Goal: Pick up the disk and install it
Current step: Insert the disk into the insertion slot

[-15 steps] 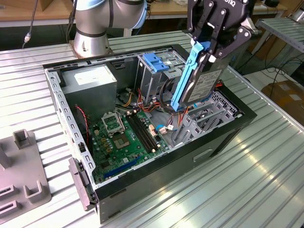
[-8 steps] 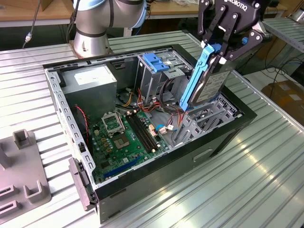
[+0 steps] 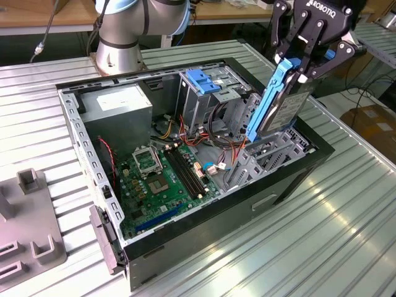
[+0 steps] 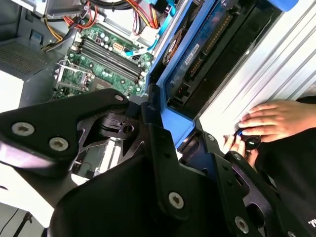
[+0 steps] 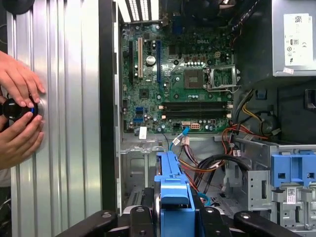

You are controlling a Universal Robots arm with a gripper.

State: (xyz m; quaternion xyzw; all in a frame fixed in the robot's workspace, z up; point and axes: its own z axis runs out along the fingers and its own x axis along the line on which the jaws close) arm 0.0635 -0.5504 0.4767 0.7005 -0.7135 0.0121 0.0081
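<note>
The disk (image 3: 283, 102), grey metal edged by a bright blue carrier rail, stands on end at about 2 o'clock in the exterior view, its top leaning toward 1 o'clock. The jaws clamp its upper end; its lower end is at the top of the grey drive cage (image 3: 266, 162).

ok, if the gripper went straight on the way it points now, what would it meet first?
Likely the grey metal drive cage below. The black gripper is shut on the blue-framed grey metal disk, so the disk's lower end would reach it first; the gap is hard to judge.
</note>
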